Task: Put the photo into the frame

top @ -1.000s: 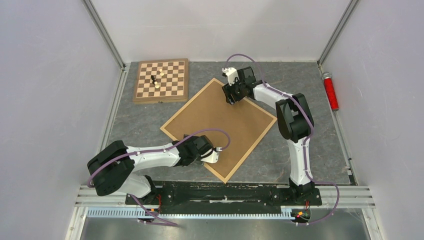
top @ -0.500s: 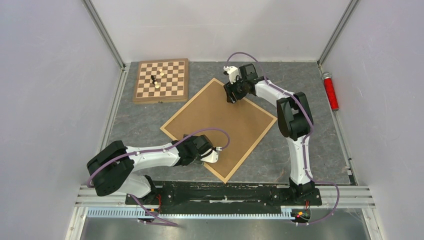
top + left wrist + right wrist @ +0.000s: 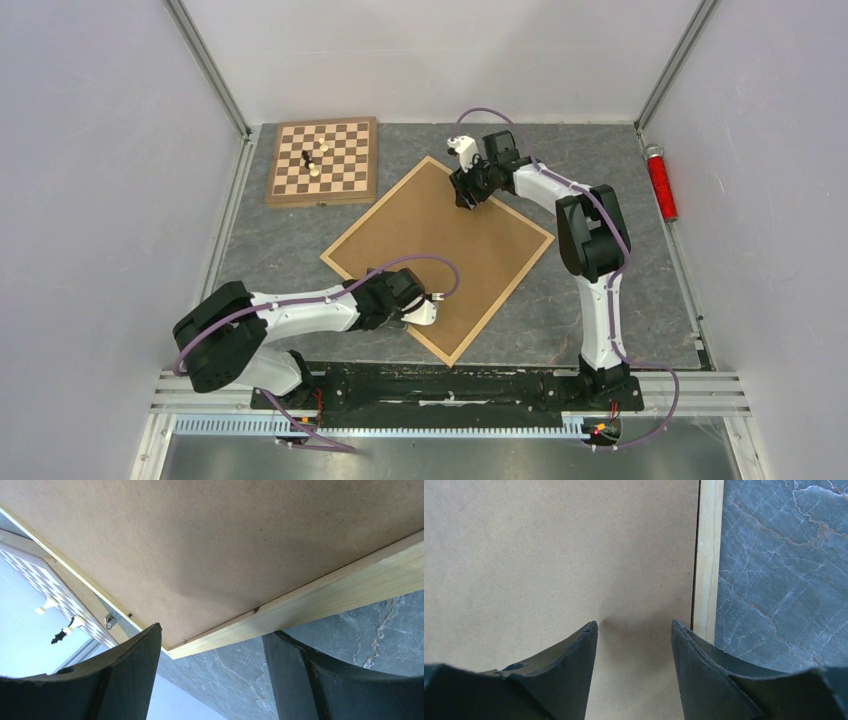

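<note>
My left arm and right arm are both built of smooth white shells joined by bulky black joints, and both are bolted to one black base plate. A thin purple cable loops along each arm from base to wrist. My left pincer and right pincer each carry two matte black fingers, broad at the root and curving to a narrow tip, behind them a small white block

Chessboard lies behind and left of the frame
</note>
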